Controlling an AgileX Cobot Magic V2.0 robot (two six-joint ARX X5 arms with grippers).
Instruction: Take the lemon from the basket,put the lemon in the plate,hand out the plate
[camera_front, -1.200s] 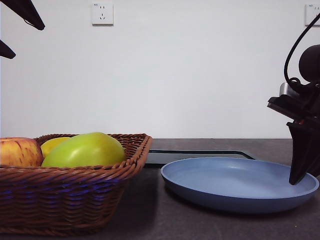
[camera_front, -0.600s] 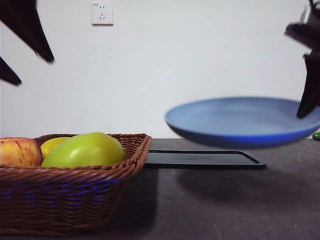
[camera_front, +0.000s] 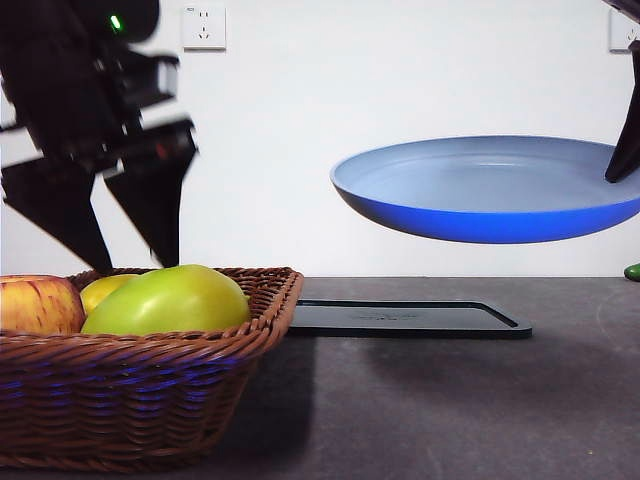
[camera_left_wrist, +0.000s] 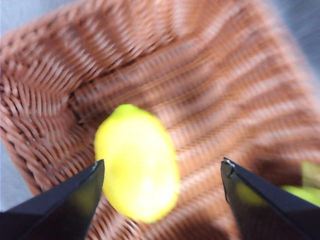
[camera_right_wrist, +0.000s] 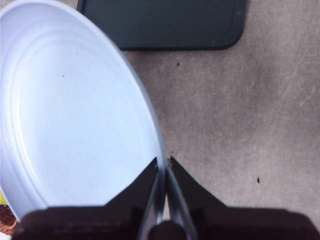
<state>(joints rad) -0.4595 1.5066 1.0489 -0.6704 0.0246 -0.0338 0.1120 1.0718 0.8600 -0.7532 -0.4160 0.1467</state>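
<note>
Left end effector (camera_left_wrist: 160, 170) is hovering w/ jaws spread over the basket (camera_front: 140, 390), lemon (camera_left_wrist: 136, 169) lying inside betw. them. Right end effector (camera_right_wrist: 164, 167) is pinching the plate (camera_front: 490, 190) rim, holding it above the black tray (camera_front: 400, 318), beside the basket; worktop (camera_front: 450, 410) beneath.

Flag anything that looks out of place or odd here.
Only the plate: the right gripper holds it by the rim in mid-air, empty, while the lemon lies in the basket under the open left gripper.
</note>
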